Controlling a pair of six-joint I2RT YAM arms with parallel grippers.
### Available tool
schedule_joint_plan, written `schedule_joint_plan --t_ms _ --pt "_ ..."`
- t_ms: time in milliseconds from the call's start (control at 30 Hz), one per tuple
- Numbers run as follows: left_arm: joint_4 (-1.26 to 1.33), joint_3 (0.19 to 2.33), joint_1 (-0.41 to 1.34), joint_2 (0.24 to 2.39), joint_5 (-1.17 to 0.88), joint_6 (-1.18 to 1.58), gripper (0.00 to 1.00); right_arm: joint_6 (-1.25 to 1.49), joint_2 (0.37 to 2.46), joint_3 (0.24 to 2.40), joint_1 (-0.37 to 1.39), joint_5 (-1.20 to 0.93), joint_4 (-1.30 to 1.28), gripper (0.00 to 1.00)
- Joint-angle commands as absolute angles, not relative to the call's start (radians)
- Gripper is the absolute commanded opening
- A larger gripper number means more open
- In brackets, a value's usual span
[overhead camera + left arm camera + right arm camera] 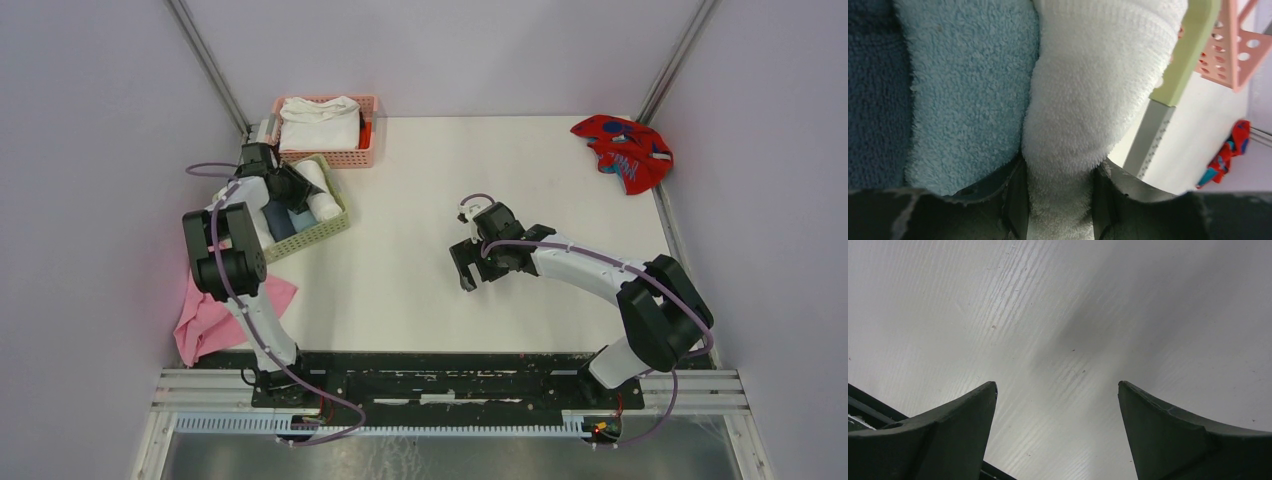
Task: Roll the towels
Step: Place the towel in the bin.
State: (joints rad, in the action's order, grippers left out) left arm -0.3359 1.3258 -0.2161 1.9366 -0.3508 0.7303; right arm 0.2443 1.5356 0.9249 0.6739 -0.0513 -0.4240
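Observation:
My left gripper reaches into the green basket and is shut on a rolled white towel. In the left wrist view the white towel roll is pinched between my left gripper's two fingers, with a rolled light blue towel pressed against its left side. A large folded white towel lies in the pink basket. The red towel with teal-blue marks lies crumpled at the far right corner. My right gripper is open and empty just above the bare table.
A dark blue roll lies left of the light blue one in the green basket. The pink basket stands just behind it. A plain pink cloth hangs at the table's near left edge. Walls close in on both sides.

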Motion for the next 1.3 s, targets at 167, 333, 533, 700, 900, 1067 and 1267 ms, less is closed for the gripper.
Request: schedule_joint_plan --t_ms 167,333,533,700,900,1067,1267 --pt "-0.544 1.468 -0.123 2.040 -0.008 0.563 0.38 0.231 1.548 0.941 0.671 -0.063 -0.406 0.97" --pt "-0.634 1.520 -0.054 2.118 0.148 0.560 0.40 0.231 1.552 0.939 0.670 -0.069 -0.407 0.97" --pt "-0.726 1.577 -0.022 2.203 0.225 0.573 0.48 0.230 1.554 0.941 0.671 -0.080 -0.403 0.97" --pt "-0.764 1.625 -0.017 2.194 0.213 0.565 0.53 0.230 1.546 0.945 0.671 -0.083 -0.406 0.97" --pt "-0.773 1.666 -0.012 2.105 0.165 0.566 0.61 0.229 1.526 0.945 0.671 -0.079 -0.411 0.97" --pt "-0.802 1.700 -0.011 2.058 0.170 0.571 0.65 0.227 1.514 0.950 0.672 -0.074 -0.420 0.97" --pt "-0.825 1.706 -0.009 2.006 0.167 0.572 0.85 0.224 1.497 0.959 0.672 -0.065 -0.430 0.97"
